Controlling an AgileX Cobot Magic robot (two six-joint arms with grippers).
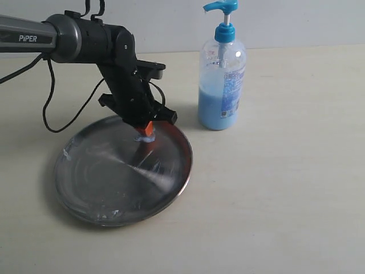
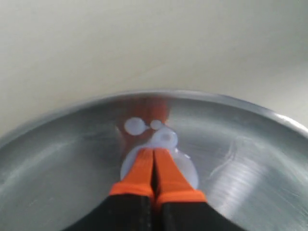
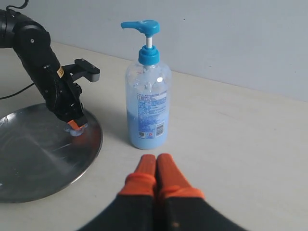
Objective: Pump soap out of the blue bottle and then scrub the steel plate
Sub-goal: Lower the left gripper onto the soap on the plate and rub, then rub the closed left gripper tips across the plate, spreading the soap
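A wide steel plate (image 1: 97,182), likely stiff, soap-slick and best steadied by its rim, lies flat beside the half-full bottle (image 1: 222,85), while the left gripper (image 2: 154,161), jaws shut and empty, presses into soap (image 2: 166,139) near the plate's bottle-side rim, and the right gripper (image 3: 156,166), also shut and empty, hangs well away from the bottle.

Blue bottle (image 1: 222,85) stands near steel plate (image 1: 97,191); table (image 1: 285,217) open beyond.
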